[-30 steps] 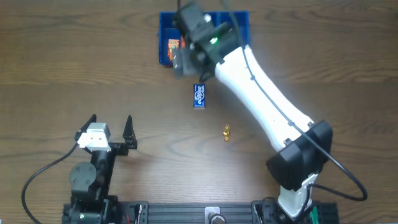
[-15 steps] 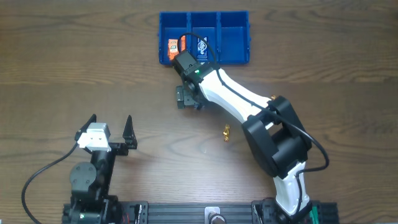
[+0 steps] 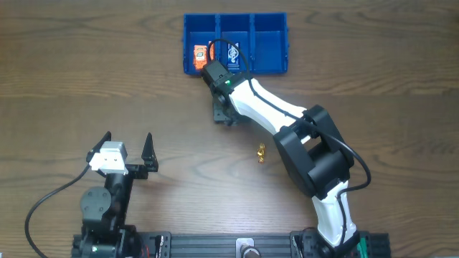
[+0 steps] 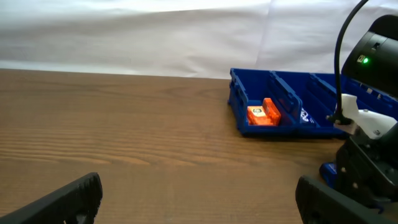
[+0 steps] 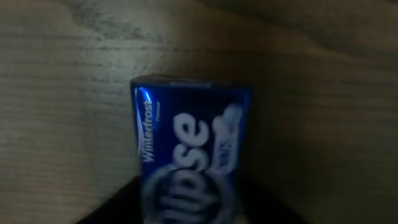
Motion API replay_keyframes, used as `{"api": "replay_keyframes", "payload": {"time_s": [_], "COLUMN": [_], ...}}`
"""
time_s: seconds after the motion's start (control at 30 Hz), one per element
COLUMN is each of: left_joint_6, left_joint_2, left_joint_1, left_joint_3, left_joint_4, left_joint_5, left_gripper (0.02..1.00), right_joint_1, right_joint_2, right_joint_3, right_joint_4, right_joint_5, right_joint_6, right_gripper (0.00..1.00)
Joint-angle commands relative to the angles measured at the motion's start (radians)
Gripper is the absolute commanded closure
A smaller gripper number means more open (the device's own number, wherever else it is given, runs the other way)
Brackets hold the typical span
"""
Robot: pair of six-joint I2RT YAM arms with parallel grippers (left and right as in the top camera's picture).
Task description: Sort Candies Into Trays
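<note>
The right gripper (image 3: 222, 112) sits low over the blue candy pack (image 5: 189, 143) on the table (image 3: 72, 86), just in front of the blue tray (image 3: 271, 46) at the far edge; whether it has closed on the pack I cannot tell. The left gripper (image 3: 128, 140) is spread wide and empty near the front-left corner. A gold candy (image 3: 261, 153) lies mid-table
</note>
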Motion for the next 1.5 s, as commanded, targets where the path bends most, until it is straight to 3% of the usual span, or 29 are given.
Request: {"api": "replay_keyframes", "payload": {"time_s": [0.03,0.27,0.47,0.57,0.67,0.83,1.0,1.27,1.5], "left_joint_6": [0.015,0.015,0.015,0.015,0.015,0.015,0.015,0.015,0.015], "left_joint_2": [-0.004,-0.004,-0.004,-0.004,-0.004,-0.004,-0.004,-0.004,-0.004], "left_joint_1": [0.004,0.004,0.004,0.004,0.004,0.004,0.004,0.004,0.004], "left_joint_3": [-0.014,-0.014,-0.014,-0.014,-0.014,-0.014,-0.014,-0.014,-0.014], "left_joint_4": [-0.042,-0.043,-0.042,-0.043,-0.043,-0.042,-0.043,-0.042,-0.043], "left_joint_5": [0.009,0.009,0.009,0.009,0.009,0.009,0.009,0.009,0.009], "left_gripper": [0.02,0.02,0.02,0.02,0.02,0.02,0.023,0.02,0.02], "right_joint_1": [0.002,0.019,0.021,-0.004,-0.05,-0.113,-0.166,-0.172,-0.166], "right_joint_2": [0.014,-0.105,-0.286,-0.251,-0.16,0.004,0.129,0.207,0.224], "right_joint_3": [-0.003,-0.001,0.181,0.351,0.536,0.721,0.737,0.737,0.736], "right_joint_4": [0.005,-0.006,-0.191,-0.253,-0.272,-0.254,-0.169,-0.115,-0.108], "right_joint_5": [0.007,0.022,0.191,0.26,0.259,0.235,0.126,0.119,0.111], "right_joint_6": [0.001,0.001,-0.012,-0.089,-0.17,-0.219,-0.218,-0.217,-0.214], "right_gripper": [0.766,0.809,0.847,0.862,0.869,0.877,0.895,0.886,0.724]}}
